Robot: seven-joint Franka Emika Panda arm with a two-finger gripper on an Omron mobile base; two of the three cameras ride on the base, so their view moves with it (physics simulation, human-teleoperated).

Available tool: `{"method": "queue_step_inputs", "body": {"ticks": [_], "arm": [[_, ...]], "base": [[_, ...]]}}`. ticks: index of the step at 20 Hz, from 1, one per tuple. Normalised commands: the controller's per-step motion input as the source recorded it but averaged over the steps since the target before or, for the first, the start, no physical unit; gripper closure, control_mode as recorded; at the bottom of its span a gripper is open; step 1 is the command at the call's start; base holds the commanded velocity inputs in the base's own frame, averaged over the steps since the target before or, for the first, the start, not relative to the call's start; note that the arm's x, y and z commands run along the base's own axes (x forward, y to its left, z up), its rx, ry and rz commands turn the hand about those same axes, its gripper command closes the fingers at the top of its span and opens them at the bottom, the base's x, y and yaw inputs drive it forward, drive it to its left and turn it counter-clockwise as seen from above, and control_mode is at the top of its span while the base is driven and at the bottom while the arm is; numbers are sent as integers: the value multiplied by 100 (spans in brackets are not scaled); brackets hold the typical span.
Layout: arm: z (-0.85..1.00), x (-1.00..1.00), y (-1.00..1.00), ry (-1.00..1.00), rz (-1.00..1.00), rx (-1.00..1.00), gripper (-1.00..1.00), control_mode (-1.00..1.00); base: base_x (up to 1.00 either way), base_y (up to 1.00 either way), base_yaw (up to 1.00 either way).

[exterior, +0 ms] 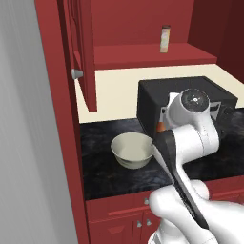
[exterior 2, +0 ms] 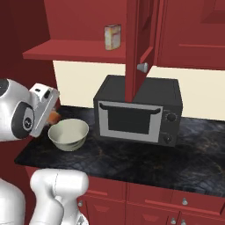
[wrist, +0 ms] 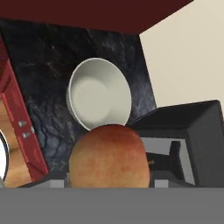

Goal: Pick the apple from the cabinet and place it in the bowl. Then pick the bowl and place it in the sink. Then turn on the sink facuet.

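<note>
Red-orange, the apple (wrist: 109,156) sits pinched in the gripper (wrist: 109,181), above the black stone counter (wrist: 52,65) near the bowl (wrist: 99,94). The pale bowl stands beside the black microwave (exterior 2: 138,115).

The apple (wrist: 109,156) is orange-red, mottled with paler yellowish flecks. The bowl (exterior: 132,149) is pale grey-cream and plain, with a glossy sheen. The surface (exterior 2: 132,160) is black, veined with faint grey and rusty marbling. The cabinet (exterior: 83,52) and its shelf are dark red. The microwave (exterior 2: 139,110) is black with a grey door frame. The box on the shelf is patterned in yellow, red and white, though its label is too blurred to read. The wall (exterior: 124,90) is cream.
</note>
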Motion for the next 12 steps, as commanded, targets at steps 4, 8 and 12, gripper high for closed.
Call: {"method": "queue_step_inputs", "body": {"ticks": [4,8,12], "arm": [[-68,37,4,11,20,21,100,-100],[-53,56,36,11,8,5,100,-100],[-29,62,42,15,0,0,100,-100]], "base": [[0,0,0],[0,0,0],[0,0,0]]}}
